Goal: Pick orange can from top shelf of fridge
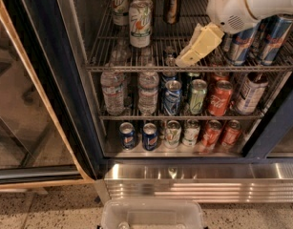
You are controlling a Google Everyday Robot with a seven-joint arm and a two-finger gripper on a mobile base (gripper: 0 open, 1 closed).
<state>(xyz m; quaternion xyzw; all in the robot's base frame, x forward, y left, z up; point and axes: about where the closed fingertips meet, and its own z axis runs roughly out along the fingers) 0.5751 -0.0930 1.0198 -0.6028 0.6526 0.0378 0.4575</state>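
Note:
The orange can (pixel 172 4) stands upright at the back of the top shelf (pixel 108 44), dark coppery with a silver lid. My gripper (pixel 186 57), pale yellow on a white arm (pixel 246 4), reaches into the fridge (pixel 65 80) from the upper right. It hangs low over the front rail of the top shelf, in front of and slightly right of the orange can. It is apart from the can and holds nothing that I can see.
Tall white-and-green cans (pixel 140 20) stand left of the orange can, and blue cans (pixel 272 37) at the shelf's right. Water bottles (pixel 112 92) and mixed cans (pixel 218 97) fill the lower racks. The glass door (pixel 22 104) is swung open on the left. A clear plastic bin (pixel 153 214) sits below the steel base (pixel 198 182).

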